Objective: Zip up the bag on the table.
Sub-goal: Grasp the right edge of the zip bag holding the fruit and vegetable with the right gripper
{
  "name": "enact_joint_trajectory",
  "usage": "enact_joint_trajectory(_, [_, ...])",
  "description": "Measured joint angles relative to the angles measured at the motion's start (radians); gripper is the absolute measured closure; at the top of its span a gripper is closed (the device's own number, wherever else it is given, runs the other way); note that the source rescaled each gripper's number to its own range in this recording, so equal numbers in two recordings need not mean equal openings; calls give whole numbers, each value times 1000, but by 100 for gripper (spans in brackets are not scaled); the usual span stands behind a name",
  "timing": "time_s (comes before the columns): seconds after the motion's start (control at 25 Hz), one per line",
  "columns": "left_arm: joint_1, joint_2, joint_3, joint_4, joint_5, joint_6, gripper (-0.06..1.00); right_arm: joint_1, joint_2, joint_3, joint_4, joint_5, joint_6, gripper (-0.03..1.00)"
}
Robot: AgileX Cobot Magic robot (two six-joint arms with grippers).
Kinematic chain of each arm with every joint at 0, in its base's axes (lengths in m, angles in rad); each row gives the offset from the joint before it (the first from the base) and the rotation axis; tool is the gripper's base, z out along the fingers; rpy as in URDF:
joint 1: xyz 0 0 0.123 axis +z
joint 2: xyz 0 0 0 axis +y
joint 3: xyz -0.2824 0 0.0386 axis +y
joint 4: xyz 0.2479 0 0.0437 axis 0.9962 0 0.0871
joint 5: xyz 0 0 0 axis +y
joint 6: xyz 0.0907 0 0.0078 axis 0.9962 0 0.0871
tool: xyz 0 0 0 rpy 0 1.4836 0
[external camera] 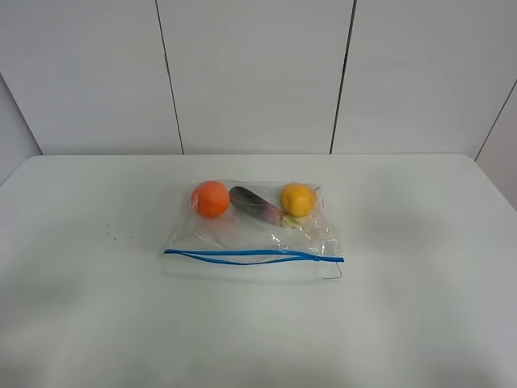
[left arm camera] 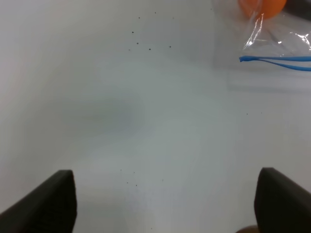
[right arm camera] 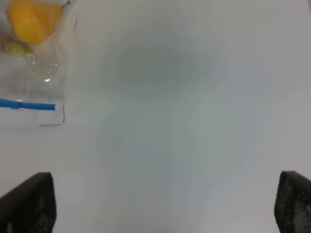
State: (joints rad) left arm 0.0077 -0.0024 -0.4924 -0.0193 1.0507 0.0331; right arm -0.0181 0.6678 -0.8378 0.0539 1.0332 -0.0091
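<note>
The clear plastic bag [external camera: 258, 234] lies flat in the middle of the white table [external camera: 89, 307]. Its blue zip strip [external camera: 250, 256] runs along the near edge, with its two lines parted at the left. Inside are an orange fruit [external camera: 211, 198], a purple eggplant [external camera: 257, 205] and a yellow fruit [external camera: 297, 199]. Neither arm shows in the high view. In the left wrist view my left gripper [left arm camera: 165, 204] is open above bare table, with the bag's corner [left arm camera: 272, 46] far off. In the right wrist view my right gripper [right arm camera: 165, 208] is open, with the bag's other corner [right arm camera: 39, 92] apart from it.
A few tiny dark specks [external camera: 117, 234] mark the table to the left of the bag, also seen in the left wrist view [left arm camera: 146, 46]. A panelled white wall [external camera: 258, 73] stands behind the table's far edge.
</note>
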Motion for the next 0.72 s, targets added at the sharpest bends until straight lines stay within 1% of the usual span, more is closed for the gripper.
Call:
enact_joint_trajectory(0.12, [0,0,0,0,0,0,-6,0,215,-102,40,-1,0,-3])
enact_joint_trajectory(0.28, [0,0,0,0,0,0,-6,0,465,-187,124,-7,-9,-3])
enact_joint_trajectory(0.4, [0,0,0,0,0,0,-6,0,643,-209,216,-29,-83,-3])
enact_joint_trajectory(0.52, [0,0,0,0,0,0,-6,0,791,-210,315,-52,-187,-3])
enact_joint_trajectory(0.72, [0,0,0,0,0,0,-6,0,994,-210,469,-130,-338,-3])
